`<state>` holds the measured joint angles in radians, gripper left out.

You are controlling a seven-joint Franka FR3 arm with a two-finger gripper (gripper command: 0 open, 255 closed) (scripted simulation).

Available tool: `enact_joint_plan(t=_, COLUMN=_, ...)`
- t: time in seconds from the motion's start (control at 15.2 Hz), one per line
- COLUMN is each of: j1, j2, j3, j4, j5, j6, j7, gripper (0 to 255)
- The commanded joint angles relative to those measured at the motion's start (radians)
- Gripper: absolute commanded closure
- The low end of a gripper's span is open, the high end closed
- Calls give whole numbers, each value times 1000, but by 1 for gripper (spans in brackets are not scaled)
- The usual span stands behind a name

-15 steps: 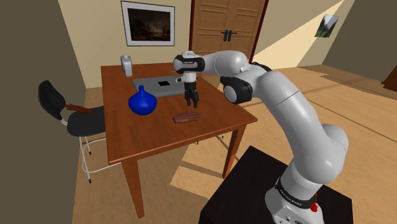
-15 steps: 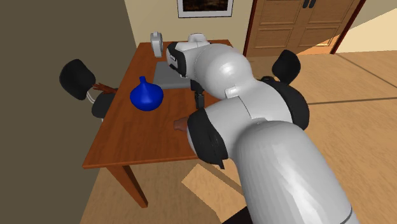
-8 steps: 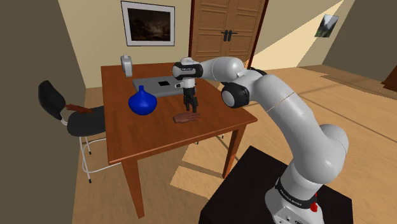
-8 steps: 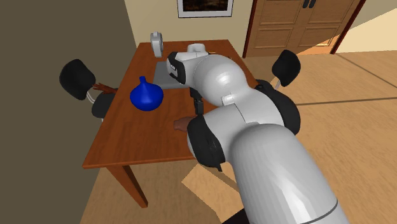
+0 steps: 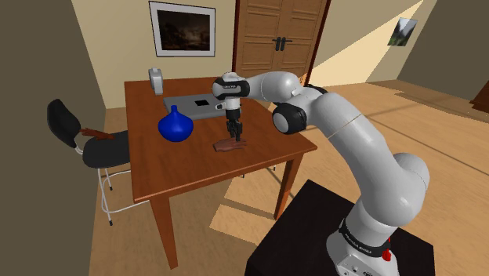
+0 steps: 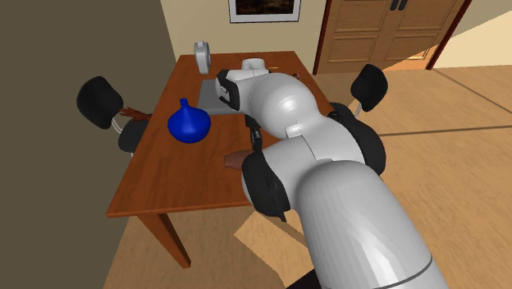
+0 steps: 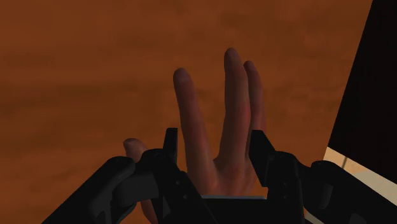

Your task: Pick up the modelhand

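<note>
The model hand (image 5: 228, 145) is brown and skin-toned and lies flat on the wooden table (image 5: 188, 168), near the edge facing the stand. My black gripper (image 5: 233, 139) points straight down onto it. In the wrist view the model hand (image 7: 222, 127) stretches its fingers away from the gripper (image 7: 213, 137), whose two black fingers clasp the palm from both sides. In the second exterior view the white arm covers most of the model hand (image 6: 233, 160), leaving one brown end showing.
A blue vase (image 5: 174, 125) stands close beside the hand, toward the shoulder view's left. Behind it lie a grey flat slab (image 5: 196, 104) and a small white object (image 5: 156, 78). A black chair (image 5: 78, 137) stands at the table's left side. The table edge is close to the hand.
The gripper has come down from above the table onto the model hand, and its fingers have shut on the palm. The hand has not visibly shifted.
</note>
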<state>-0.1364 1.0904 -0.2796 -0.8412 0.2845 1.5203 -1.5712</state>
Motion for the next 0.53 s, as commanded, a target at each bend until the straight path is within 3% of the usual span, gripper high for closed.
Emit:
enact_joint_plan(t=0.0, j1=0, j2=0, j3=0, j4=0, j5=0, j6=1, j7=0, gripper=255)
enact_joint_plan(t=0.46, j1=-1, j2=-22, j3=-2, j4=13, j5=-3, j6=-34, j7=3, gripper=255)
